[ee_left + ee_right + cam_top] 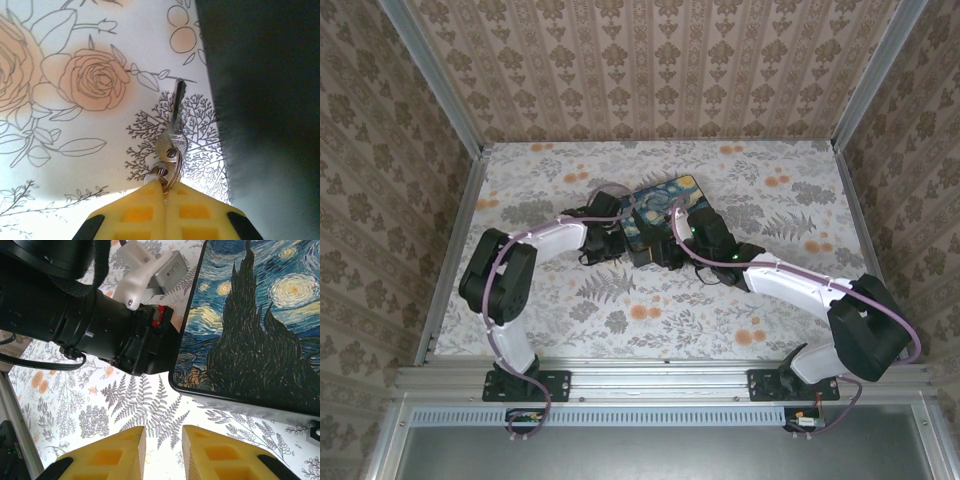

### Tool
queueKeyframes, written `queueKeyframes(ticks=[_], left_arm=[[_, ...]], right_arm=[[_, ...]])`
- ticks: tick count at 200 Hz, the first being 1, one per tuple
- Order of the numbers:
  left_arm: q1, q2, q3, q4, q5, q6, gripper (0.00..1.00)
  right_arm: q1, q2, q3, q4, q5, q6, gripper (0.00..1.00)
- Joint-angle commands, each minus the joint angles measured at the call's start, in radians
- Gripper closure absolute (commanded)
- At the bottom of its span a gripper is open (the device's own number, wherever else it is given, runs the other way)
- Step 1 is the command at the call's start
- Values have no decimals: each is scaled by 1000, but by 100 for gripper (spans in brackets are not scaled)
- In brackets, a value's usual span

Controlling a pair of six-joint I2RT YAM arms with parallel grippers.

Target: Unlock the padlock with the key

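Note:
My left gripper [165, 187] is shut on the ring of a small grey metal key [176, 117]. The key pokes out past the yellow fingertips over the floral cloth, right beside the black box's dark side wall [260, 100]. In the top view the left gripper [608, 243] sits at the box's left near corner. My right gripper [164, 450] stands open over the cloth with nothing between its fingers, just short of the box's near edge; in the top view it [660, 255] is by the box's front. A small dark piece [315, 433] shows under the box edge; I cannot tell if it is the padlock.
The black box with the Starry Night lid [665, 203] lies mid-table. The left arm's black wrist [100, 325] is close to the right gripper, to the left of the box. Metal rails and wallpapered walls [450, 100] ring the table.

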Motion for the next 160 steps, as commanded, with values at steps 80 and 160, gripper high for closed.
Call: queueKeyframes(ticks=[80,160], left_arm=[[92,-171,-45,-63,161,-31,100],[173,-263,42,-60,533,80,100]], right_arm=[[23,33,48,-14,-22,5,74],[-37,139,171,120,-395,145,62]])
